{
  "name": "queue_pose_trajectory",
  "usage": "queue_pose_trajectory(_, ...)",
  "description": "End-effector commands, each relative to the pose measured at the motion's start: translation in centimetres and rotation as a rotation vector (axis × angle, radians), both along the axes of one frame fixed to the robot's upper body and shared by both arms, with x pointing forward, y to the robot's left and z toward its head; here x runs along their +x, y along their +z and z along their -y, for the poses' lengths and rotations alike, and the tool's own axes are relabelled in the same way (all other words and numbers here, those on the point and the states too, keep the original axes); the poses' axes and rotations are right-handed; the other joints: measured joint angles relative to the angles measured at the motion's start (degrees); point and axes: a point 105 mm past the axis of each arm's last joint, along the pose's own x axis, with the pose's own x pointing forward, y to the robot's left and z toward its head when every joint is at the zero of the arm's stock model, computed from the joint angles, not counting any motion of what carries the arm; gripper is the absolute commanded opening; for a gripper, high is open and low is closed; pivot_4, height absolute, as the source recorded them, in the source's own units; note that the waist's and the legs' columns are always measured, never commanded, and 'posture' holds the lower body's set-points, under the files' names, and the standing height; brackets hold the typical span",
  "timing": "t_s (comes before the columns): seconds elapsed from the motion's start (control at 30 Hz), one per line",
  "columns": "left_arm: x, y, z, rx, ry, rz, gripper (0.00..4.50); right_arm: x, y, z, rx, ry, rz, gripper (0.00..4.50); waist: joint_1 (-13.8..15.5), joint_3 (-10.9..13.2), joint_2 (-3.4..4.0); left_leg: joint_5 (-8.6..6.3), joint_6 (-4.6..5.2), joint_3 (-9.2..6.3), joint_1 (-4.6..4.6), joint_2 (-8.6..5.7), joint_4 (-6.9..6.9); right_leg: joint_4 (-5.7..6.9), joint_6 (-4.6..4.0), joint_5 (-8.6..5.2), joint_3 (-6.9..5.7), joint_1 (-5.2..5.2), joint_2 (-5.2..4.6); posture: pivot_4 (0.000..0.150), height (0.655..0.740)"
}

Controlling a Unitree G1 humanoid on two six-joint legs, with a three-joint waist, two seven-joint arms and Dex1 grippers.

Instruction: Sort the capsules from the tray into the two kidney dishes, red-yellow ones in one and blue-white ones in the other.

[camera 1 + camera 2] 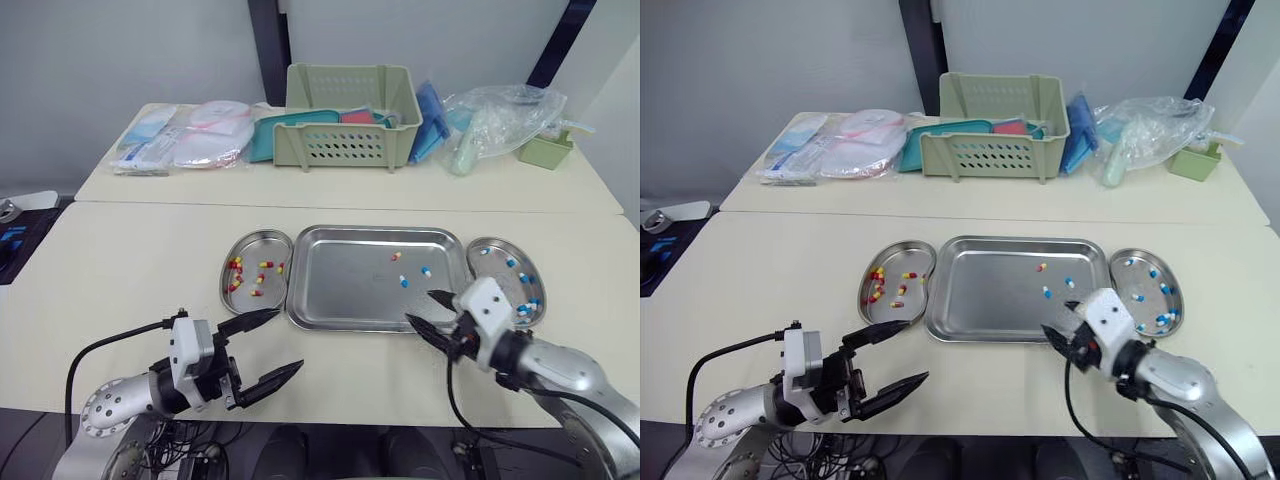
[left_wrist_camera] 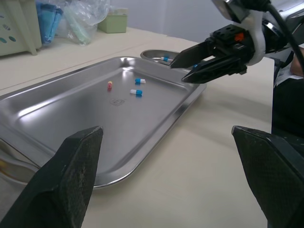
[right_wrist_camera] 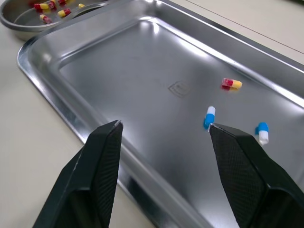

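Left hand (image 1: 289, 339) and right hand (image 1: 419, 306) gape empty near the tray (image 1: 340, 290), lengthwise left-to-right.

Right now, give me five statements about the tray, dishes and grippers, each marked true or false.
1. The tray holds three capsules. True.
2. Every capsule in it is blue-white. False: one red-yellow capsule lies near two blue-white capsules.
3. The left gripper is shut on a capsule. False: it is open and empty.
4. The right gripper is open over the tray's near right corner. True.
5. The right-hand dish holds red-yellow capsules. False: it holds blue-white ones; the red-yellow ones are in the left-hand dish.
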Motion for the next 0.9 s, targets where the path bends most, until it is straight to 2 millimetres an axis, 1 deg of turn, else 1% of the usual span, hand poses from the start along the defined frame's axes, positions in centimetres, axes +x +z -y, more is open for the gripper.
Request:
queue_pose_trajectory(0.03, -0.2, 0.8, 0.6, 0.010, -0.022, 0.036, 4.50, 1.4, -0.3, -0.3, -0.037, -0.055, 0.006, 3.23, 0.00, 0.00, 0.00, 0.00, 0.00, 0.01, 0.00, 0.00, 0.00, 0.00, 0.00, 0.00, 0.00, -0.01, 0.00, 0.150, 0.7400)
queue_pose_trajectory(0.13, -0.2, 0.9, 0.8, 0.010, -0.026, 0.038, 4.50, 3.2, -0.4, -0.5, -0.046, -0.114, 0.015, 3.23, -0.03, 0.00, 0.00, 0.00, 0.00, 0.01, -0.02, 0.00, 0.00, -0.01, 0.00, 0.00, 0.01, -0.03, 0.00, 0.150, 0.7400)
queue_pose_trajectory(0.23, -0.2, 0.8, 1.0, 0.009, -0.029, 0.037, 4.50, 4.2, -0.6, -0.7, -0.050, -0.141, 0.004, 3.23, -0.05, 0.01, 0.01, 0.00, 0.00, 0.01, -0.02, 0.00, -0.01, 0.02, 0.00, 0.00, 0.01, -0.06, 0.00, 0.150, 0.7400)
queue_pose_trajectory(0.47, -0.3, 0.5, 1.1, 0.007, -0.029, 0.034, 4.50, 5.3, -1.6, -1.5, -0.039, -0.171, -0.046, 3.23, -0.07, 0.02, 0.02, 0.00, 0.00, 0.03, -0.05, 0.00, -0.02, 0.03, 0.00, 0.00, 0.03, -0.12, 0.00, 0.150, 0.7400)
queue_pose_trajectory(0.53, -0.3, 0.4, 1.1, 0.007, -0.028, 0.033, 4.50, 5.6, -2.0, -1.4, -0.040, -0.190, -0.062, 2.86, -0.07, 0.02, 0.03, 0.00, 0.00, 0.03, -0.06, 0.00, -0.02, 0.03, 0.00, 0.00, 0.04, -0.15, 0.00, 0.150, 0.7400)
queue_pose_trajectory(0.67, -0.4, 0.1, 1.0, 0.006, -0.026, 0.032, 4.50, 5.9, -2.5, -1.1, -0.055, -0.219, -0.081, 1.77, -0.08, 0.02, 0.03, 0.00, 0.00, 0.04, -0.06, 0.00, -0.02, 0.05, 0.00, 0.00, 0.04, -0.17, 0.00, 0.150, 0.7400)
queue_pose_trajectory(0.87, -0.5, -0.1, 0.8, 0.007, -0.024, 0.031, 4.50, 5.9, -2.7, -0.9, -0.094, -0.198, -0.080, 0.14, -0.08, 0.02, 0.03, 0.00, 0.00, 0.04, -0.06, 0.00, -0.02, 0.05, 0.00, 0.00, 0.04, -0.17, 0.00, 0.150, 0.7400)
queue_pose_trajectory(0.9, -0.5, -0.2, 0.8, 0.008, -0.024, 0.031, 4.50, 5.9, -2.7, -1.0, -0.098, -0.193, -0.074, 0.01, -0.08, 0.02, 0.03, 0.00, 0.00, 0.04, -0.05, 0.00, -0.02, 0.05, 0.00, 0.00, 0.04, -0.17, 0.00, 0.150, 0.7400)
